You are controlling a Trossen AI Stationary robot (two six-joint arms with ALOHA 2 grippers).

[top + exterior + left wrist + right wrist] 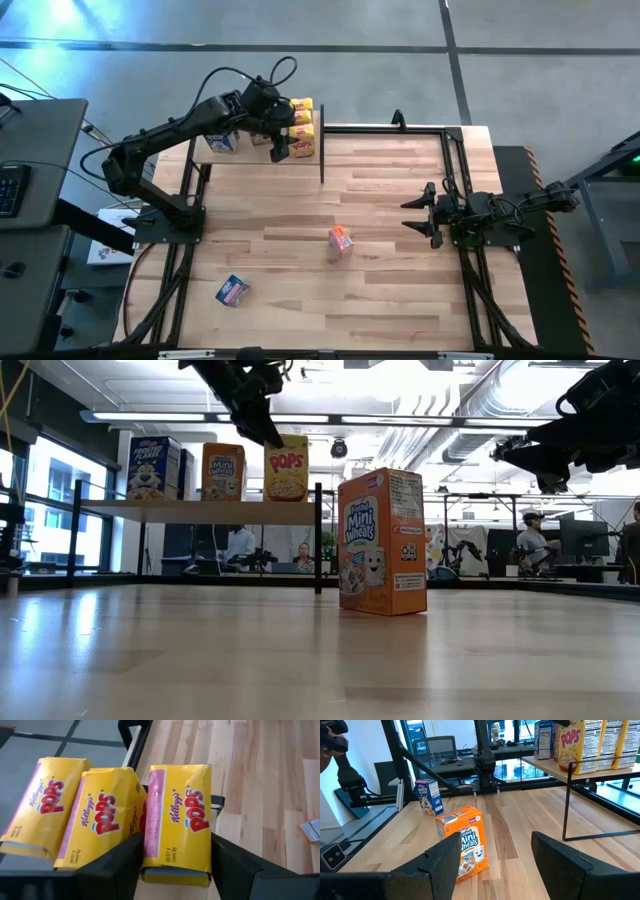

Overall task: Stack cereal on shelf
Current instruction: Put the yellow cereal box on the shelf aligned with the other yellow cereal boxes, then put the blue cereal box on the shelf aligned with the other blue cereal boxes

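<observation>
At the far-left corner of the table: the work is at the shelf.
Table point(400, 290): light planked wood top with a black frame around it.
Shelf point(300, 160): light board on thin black posts, standing at the table's far-left edge; seen from table height it carries boxes upright along its length.
Left arm: reaches from its base at the table's left side across to the shelf.
Left gripper point(278, 148): above the shelf's right end, fingers apart, one on each side of the nearest yellow box point(176, 822), gripping it.
Right gripper point(415, 213): idle over the table's right side, well apart from the shelf, fingers apart and empty.
Yellow boxes on shelf: three Pops boxes side by side at the right end, the two others point(102, 815) point(42, 810) leaning slightly away.
Other boxes on shelf: an orange box point(223, 470) and a blue box point(152, 467) stand left of the yellow ones.
Loose orange box point(341, 240): upright near the table's middle.
Loose blue box point(232, 290): near the table's front-left, well apart from the orange one.
</observation>
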